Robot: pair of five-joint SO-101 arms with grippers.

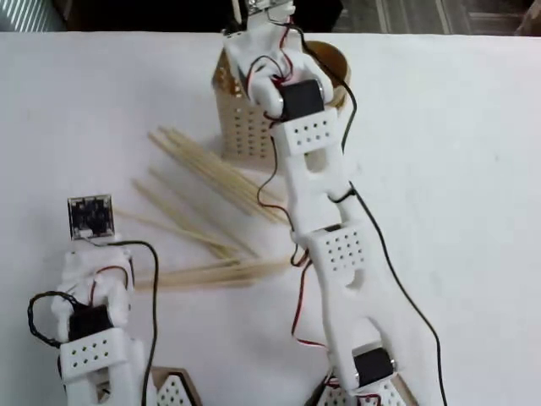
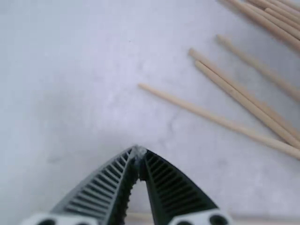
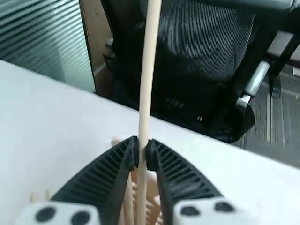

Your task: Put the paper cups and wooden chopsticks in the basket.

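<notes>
Right gripper point(image 3: 140, 151) clenched on a chopstick point(image 3: 149, 65) over the basket point(image 1: 241, 127), 12 o'clock: lower it inside the rim before you release. Left gripper point(image 2: 138, 154) closed, empty.

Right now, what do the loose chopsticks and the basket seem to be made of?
Chopsticks: bare wood, it seems. They are pale tan and matte with no shine, like the chopstick in the right end effector. Basket: likely plastic or thin wood. Its cream wall is matte, with even rows of punched holes, and the look leaves the material open.
</notes>
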